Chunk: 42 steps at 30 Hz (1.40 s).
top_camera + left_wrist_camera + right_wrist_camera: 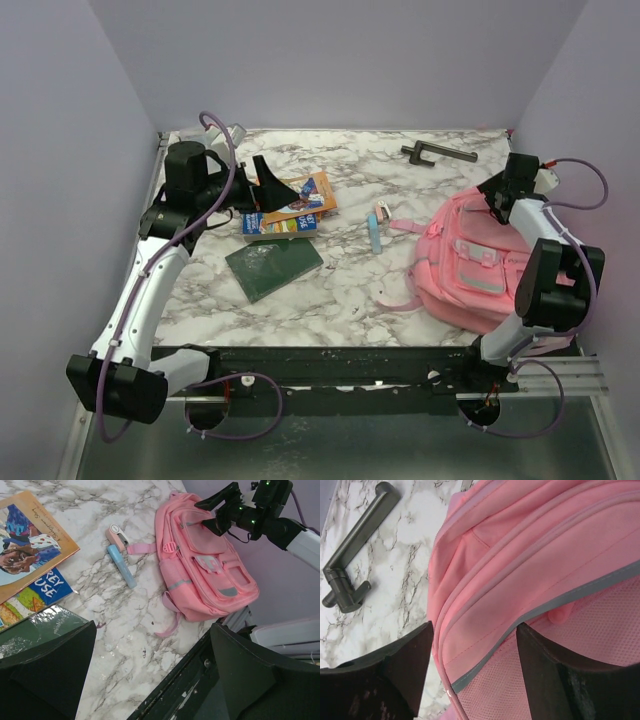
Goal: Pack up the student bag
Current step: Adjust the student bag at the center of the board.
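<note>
Well, the student bag (465,265) lies flat on the right side of the counter (330,300), front pockets up. Its top points toward the back wall, and its lower corner is close to the near edge and the black rail (330,365) that runs along it. Its right flank follows the counter's right edge, partly under the right arm. Two pink straps trail off its left side onto the marble.

The right hand (497,195) is down on the bag's top end. Its fingers are spread, with a ridge of pink fabric and grey trim between them; I cannot tell whether the pads press on it.

The left hand (272,178) hangs over the far left part of the counter with its fingers spread wide and nothing between them. Beside and below it are an orange picture book (300,197), a blue book (280,223) touching that one's near edge, and a green book (273,265) lying nearer the front.

Between the books and the bag lie a blue pen (374,238) and a small pink eraser (382,212), just beside each other, with the eraser close to the upper strap's tip. A dark metal handle (438,153) sits near the back edge, a little way off the bag's top.

Bare marble shows in the middle toward the front, between the green book and the lower strap, and along the back wall to the left of the handle. Walls stand close on the left, back and right sides.
</note>
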Motion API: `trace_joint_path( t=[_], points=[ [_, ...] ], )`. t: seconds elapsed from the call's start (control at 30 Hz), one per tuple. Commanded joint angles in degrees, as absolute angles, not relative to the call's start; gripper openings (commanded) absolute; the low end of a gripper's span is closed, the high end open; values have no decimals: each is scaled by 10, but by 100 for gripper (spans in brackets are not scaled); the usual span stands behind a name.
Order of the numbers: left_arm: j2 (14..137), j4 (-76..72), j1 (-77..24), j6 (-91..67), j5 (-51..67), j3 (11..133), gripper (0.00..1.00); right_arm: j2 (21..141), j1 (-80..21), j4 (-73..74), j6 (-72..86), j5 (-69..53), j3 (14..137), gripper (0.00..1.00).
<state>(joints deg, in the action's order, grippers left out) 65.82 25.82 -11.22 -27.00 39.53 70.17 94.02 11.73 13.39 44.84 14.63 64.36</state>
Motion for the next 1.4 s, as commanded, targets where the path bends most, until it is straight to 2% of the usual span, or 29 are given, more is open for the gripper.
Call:
trace_joint_path(
  t=[0.0, 0.03, 0.13, 0.2, 0.37, 0.4, 0.6, 0.97, 1.2, 1.37],
  points=[
    [671, 243, -106, -281, 434, 712, 99, 962, 121, 68, 446, 110, 624, 62],
    [673, 242, -106, -283, 437, 711, 98, 962, 122, 61, 446, 106, 617, 57],
    [676, 241, -104, -284, 437, 709, 98, 957, 126, 29, 454, 103, 591, 52],
    [678, 240, -104, -285, 438, 709, 98, 957, 128, 12, 456, 92, 582, 43],
    [684, 240, -104, -286, 440, 709, 99, 958, 132, -15, 447, 56, 578, 3],
    [685, 239, -104, -287, 440, 708, 99, 956, 133, -11, 444, 50, 581, 1],
    [698, 237, -104, -292, 448, 708, 98, 879, 134, -9, 406, 8, 570, 1],
    [707, 220, -112, -307, 463, 699, 98, 728, 134, -7, 341, -162, 547, 1],
    [721, 211, -131, -313, 469, 693, 98, 694, 134, -16, 339, -267, 542, 1],
    [727, 209, -138, -312, 467, 692, 98, 693, 134, -85, 361, -392, 520, 0]
  ],
)
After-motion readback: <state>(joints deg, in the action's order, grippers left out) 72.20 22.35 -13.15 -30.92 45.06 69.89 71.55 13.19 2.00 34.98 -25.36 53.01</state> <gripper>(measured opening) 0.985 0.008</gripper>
